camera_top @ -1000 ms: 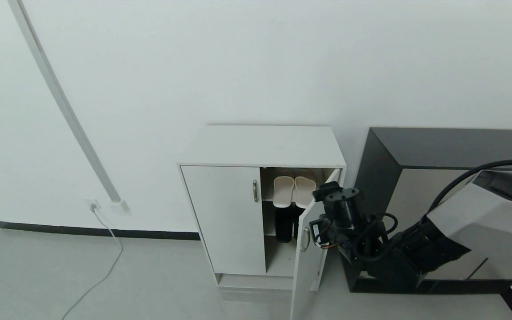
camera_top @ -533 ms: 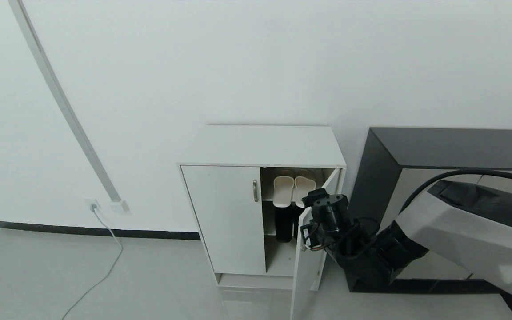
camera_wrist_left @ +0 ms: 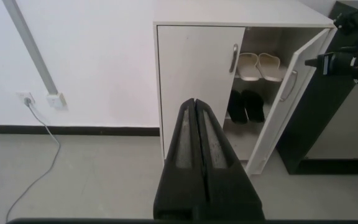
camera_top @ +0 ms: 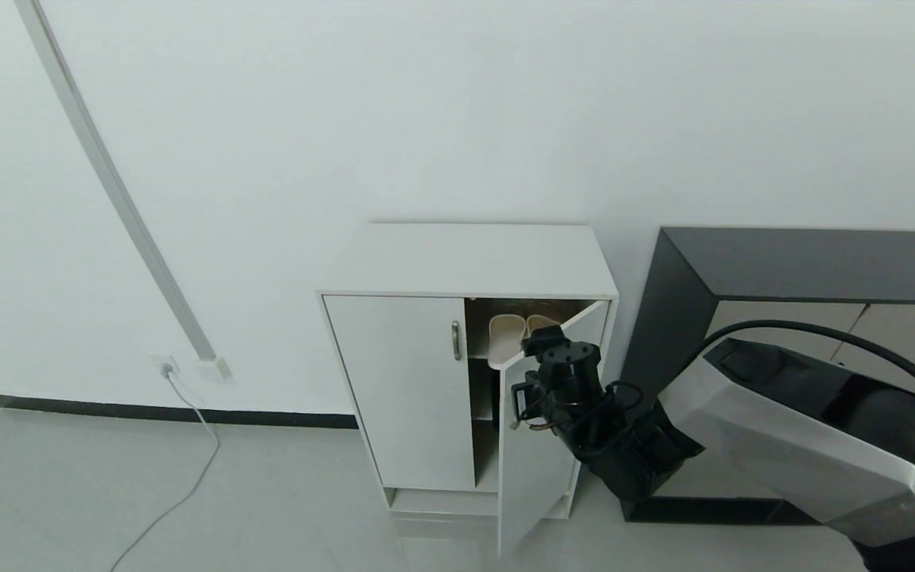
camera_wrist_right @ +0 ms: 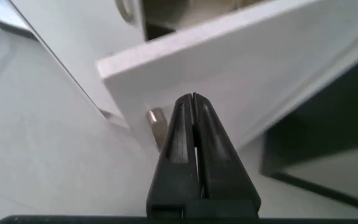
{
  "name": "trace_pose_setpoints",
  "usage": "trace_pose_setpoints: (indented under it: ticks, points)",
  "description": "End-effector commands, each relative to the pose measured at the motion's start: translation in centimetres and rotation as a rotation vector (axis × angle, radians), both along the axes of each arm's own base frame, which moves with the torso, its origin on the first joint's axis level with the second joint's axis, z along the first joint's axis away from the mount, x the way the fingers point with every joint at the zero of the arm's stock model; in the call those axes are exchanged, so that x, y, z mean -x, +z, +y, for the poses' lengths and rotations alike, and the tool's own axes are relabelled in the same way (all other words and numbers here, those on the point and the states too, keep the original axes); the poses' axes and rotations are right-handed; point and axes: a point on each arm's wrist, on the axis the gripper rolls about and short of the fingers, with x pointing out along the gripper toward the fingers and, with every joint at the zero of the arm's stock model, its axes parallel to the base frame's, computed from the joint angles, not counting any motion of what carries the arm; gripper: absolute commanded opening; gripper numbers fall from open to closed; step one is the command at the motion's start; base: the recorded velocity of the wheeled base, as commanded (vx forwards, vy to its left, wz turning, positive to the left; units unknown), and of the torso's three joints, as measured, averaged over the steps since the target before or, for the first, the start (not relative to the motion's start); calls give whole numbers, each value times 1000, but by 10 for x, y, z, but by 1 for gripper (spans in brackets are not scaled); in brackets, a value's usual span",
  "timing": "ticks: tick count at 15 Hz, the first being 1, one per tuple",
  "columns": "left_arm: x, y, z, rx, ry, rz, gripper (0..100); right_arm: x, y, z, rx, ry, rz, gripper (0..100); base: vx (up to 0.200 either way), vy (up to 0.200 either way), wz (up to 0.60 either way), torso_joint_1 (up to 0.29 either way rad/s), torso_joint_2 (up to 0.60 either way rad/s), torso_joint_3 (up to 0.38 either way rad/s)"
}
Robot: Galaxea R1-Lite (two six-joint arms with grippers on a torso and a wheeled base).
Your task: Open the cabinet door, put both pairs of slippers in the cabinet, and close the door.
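The left gripper [camera_wrist_left: 195, 102] hangs well back from a white cabinet [camera_top: 465, 258], fingers pressed together on nothing. The cabinet's left door [camera_top: 402, 389] is shut. Inside, cream slippers [camera_wrist_left: 258, 65] sit at the upper shelf's front edge, with black slippers [camera_wrist_left: 246, 106] on the shelf below. The right door [camera_top: 533, 453] stands partly open. The right gripper [camera_wrist_right: 194, 99], fingers pressed together and empty, is at that door's outer face near its handle [camera_wrist_right: 156, 118].

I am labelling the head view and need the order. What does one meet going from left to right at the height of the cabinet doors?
From the left: socket → left door → handle → right door, half open → dark frame.
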Motion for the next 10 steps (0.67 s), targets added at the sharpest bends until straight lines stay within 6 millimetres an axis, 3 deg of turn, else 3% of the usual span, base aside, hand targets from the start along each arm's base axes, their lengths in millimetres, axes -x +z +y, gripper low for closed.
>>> trace_pose_setpoints:
  ticks: [1,6,10]
  points:
    - [0,0,0,0,1,1,0,-2,-5,4,-54,22,-10,0,0,0,0,0,0,0]
    - [0,0,0,0,1,1,0,0,12,2,-204,71,-41,0,0,0,0,0,0,0]
    - [0,0,0,2,1,1,0,38,29,-25,-169,154,34,0,0,0,0,0,0,0]
